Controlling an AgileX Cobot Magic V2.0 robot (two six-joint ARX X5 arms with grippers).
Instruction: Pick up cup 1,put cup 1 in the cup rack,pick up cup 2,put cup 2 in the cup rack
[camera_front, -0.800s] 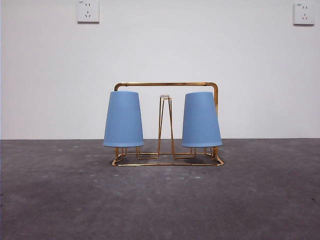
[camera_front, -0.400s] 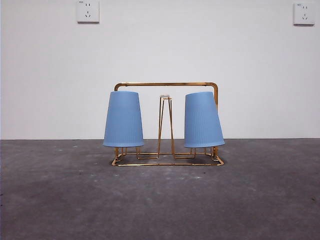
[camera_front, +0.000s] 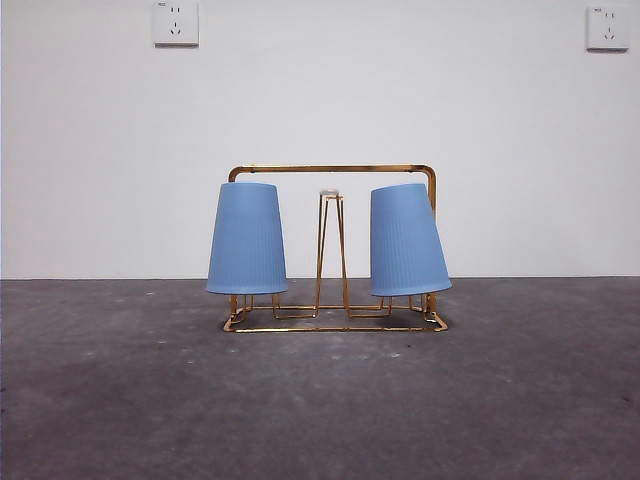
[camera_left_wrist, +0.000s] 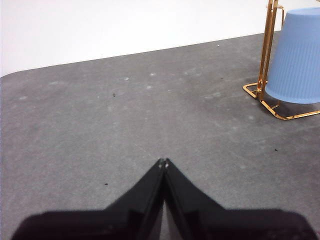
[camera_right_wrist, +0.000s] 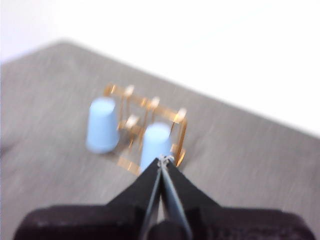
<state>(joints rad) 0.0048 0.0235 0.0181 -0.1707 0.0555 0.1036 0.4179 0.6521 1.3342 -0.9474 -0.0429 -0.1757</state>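
Two blue ribbed cups hang upside down on pegs of the gold wire cup rack (camera_front: 334, 171). The left cup (camera_front: 247, 238) stands straight; the right cup (camera_front: 408, 240) leans slightly to the right. My left gripper (camera_left_wrist: 163, 162) is shut and empty, low over the table, with one cup (camera_left_wrist: 296, 57) and a rack corner (camera_left_wrist: 260, 91) off to its side. My right gripper (camera_right_wrist: 163, 160) is shut and empty, high above the rack (camera_right_wrist: 176, 116), looking down on both cups (camera_right_wrist: 101, 125) (camera_right_wrist: 155, 141) in a blurred picture. Neither gripper shows in the front view.
The dark grey table (camera_front: 320, 400) stretches around the rack. A white wall with two power sockets (camera_front: 175, 21) (camera_front: 607, 26) stands behind it.
The right cup has tipped a little further to the right on its peg. The left cup and the rack have stayed put.
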